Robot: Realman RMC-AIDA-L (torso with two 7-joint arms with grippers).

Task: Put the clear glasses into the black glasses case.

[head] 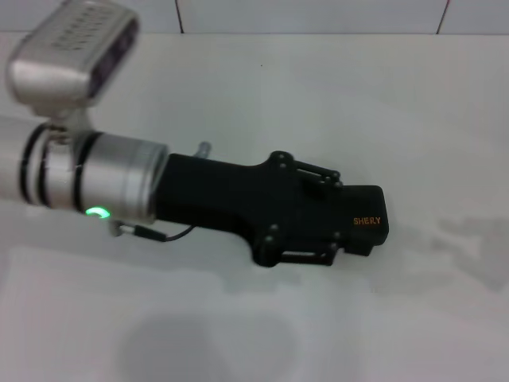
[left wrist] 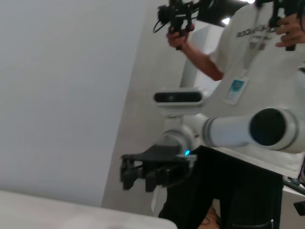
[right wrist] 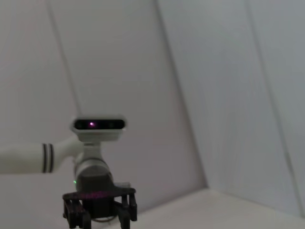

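White tabletop (head: 358, 318), tiled wall (head: 318, 16) behind. My left gripper (head: 326, 219) hangs right over the black glasses case (head: 370, 219), hiding most of it; only the end with orange SHERY lettering shows, lid looks closed, contents unseen. Those fingers are slightly apart. Clear glasses not visible anywhere. My right gripper (left wrist: 143, 176) hovers off the table's edge near a person (left wrist: 257, 57); its fingers are slightly apart too.

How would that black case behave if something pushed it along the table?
The case looks flat and low, so it would probably slide, not roll or tip. Its crisp edges suggest a stiff shell. The table looks smooth, so it may skid. The left hand is over it; the right hand is raised aside.
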